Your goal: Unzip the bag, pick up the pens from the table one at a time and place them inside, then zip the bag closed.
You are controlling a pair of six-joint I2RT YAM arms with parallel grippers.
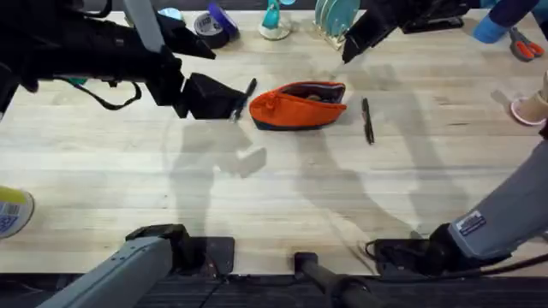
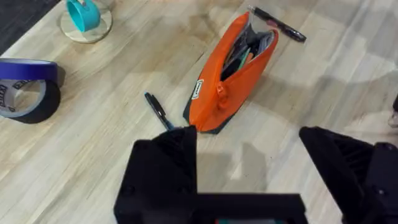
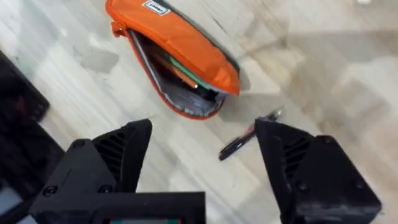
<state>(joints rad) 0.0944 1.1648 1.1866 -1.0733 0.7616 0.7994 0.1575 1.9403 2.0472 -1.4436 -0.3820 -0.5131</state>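
bag [image 1: 299, 105] lies mid-table [image 1: 274, 197] in the overhead view, zipper already undone, mouth gaping. one pen [image 1: 367, 120] sits just to its right, apart from it; another pen [image 1: 247, 92] lies by its left end, right at the left gripper [image 1: 224, 104]. right gripper [image 1: 355, 43] hangs up behind the bag, well off the table.

left wrist view: left gripper's fingers are spread wide with nothing between them, hovering over the near pen [image 2: 157, 111], which lies just beside the bag's [image 2: 233, 71] zipper-pull end. far pen [image 2: 278, 25] is past the other end.

right wrist view: right gripper [image 3: 205, 165] also spread and empty, above the open bag [image 3: 177, 43] and its pen [image 3: 249, 135].

judgement: unzip done, pen pickup is the step in hand. next move: left stays still while the right gripper shifts to the right, still open.
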